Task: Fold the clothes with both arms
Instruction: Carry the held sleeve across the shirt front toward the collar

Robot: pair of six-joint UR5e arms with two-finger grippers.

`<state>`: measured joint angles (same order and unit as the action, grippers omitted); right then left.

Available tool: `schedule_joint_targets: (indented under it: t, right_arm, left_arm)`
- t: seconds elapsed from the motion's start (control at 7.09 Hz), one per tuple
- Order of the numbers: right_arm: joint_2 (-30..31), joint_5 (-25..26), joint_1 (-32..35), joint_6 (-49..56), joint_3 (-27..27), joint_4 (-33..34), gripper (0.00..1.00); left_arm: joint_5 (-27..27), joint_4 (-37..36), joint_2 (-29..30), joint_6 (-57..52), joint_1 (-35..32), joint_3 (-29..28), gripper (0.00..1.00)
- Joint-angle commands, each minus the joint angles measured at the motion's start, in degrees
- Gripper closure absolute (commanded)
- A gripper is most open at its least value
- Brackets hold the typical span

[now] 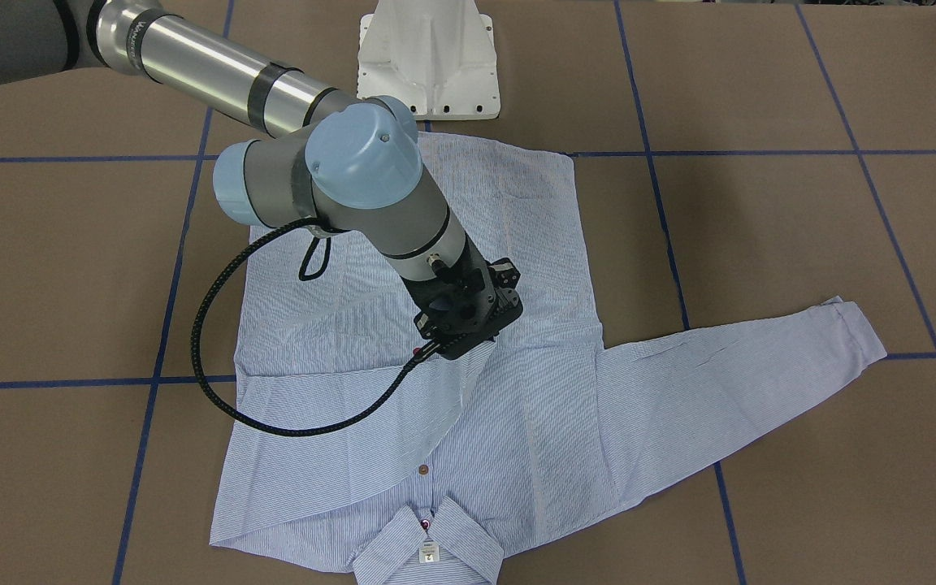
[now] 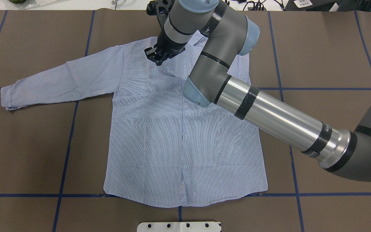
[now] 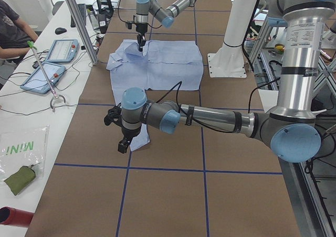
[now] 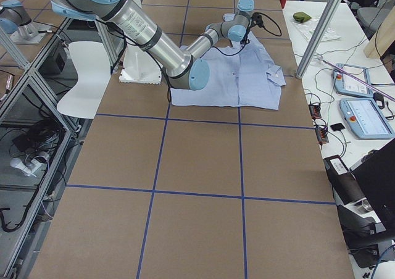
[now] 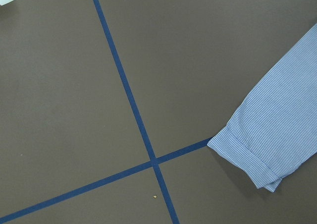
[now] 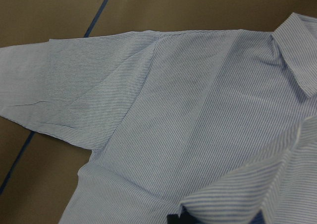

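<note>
While the right gripper (image 1: 468, 340) is held well above the upper chest, a light blue, finely striped button-up shirt (image 2: 159, 135) lies front up on a brown table (image 2: 317, 48), its hem toward the robot and its collar (image 1: 427, 548) at the far side. One sleeve (image 1: 346, 435) lies folded in across the chest, running from the shoulder on the robot's right to a point under the right gripper. That gripper's jaws appear clamped on the end of the sleeve, and its wrist view shows striped cloth gathered up at the dark tips. Holding the end there seems meant to lay the sleeve inside the body's outline, so the shirt narrows toward a tidy rectangle. The other sleeve (image 2: 60, 80) is spread out flat on the robot's left, reaching well away from the body and crossing a line of blue tape (image 5: 129, 95). The left gripper (image 3: 122, 142) hangs high up and to one side of the cuff (image 5: 257, 157) of that sleeve, and its wrist camera shows mostly bare table with the cuff toward the right, probably to line up a matching pick. Whether its fingers are apart or together cannot be told, since only the side view shows them. As a judgement, one sleeve fold is nearly done and the second comes next.
</note>
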<state>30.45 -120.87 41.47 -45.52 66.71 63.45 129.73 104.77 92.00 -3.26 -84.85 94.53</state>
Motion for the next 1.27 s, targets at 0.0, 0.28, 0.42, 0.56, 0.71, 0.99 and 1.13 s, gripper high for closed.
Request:
schedule_joint_targets:
  t: [0.0,0.28,0.42,0.56,0.71,0.99,1.13]
  right_arm:
    - [0.0,1.6,-1.0,0.0,-1.2,-1.4,1.0]
    - [-4.3,4.8,-3.0,0.0,-7.8,-1.3,1.0]
    - [-5.5,9.3,-5.1,-0.2,-9.7,-1.3,0.45]
    - [-5.8,12.9,-6.6,-0.5,-9.7,-0.9,0.01]
    - [-6.1,15.2,-7.5,-1.7,-9.7,-0.9,0.01]
    - [-7.6,15.3,-7.5,-7.0,-9.6,-0.8,0.01]
    - [-7.7,15.2,-7.5,-9.9,-9.0,-0.6,0.01]
  left_arm:
    - [0.0,0.0,0.0,0.0,0.0,0.0,0.01]
    - [0.0,0.1,0.0,0.0,0.0,0.0,0.01]
    - [0.0,0.0,0.1,0.0,0.0,0.0,0.01]
    - [0.0,0.0,0.3,0.0,0.0,0.0,0.01]
    - [0.0,0.0,0.4,0.1,0.0,-0.4,0.01]
    - [0.1,1.5,1.1,2.7,0.1,-2.0,0.01]
    - [0.1,6.4,1.2,7.4,0.2,-3.7,0.0]
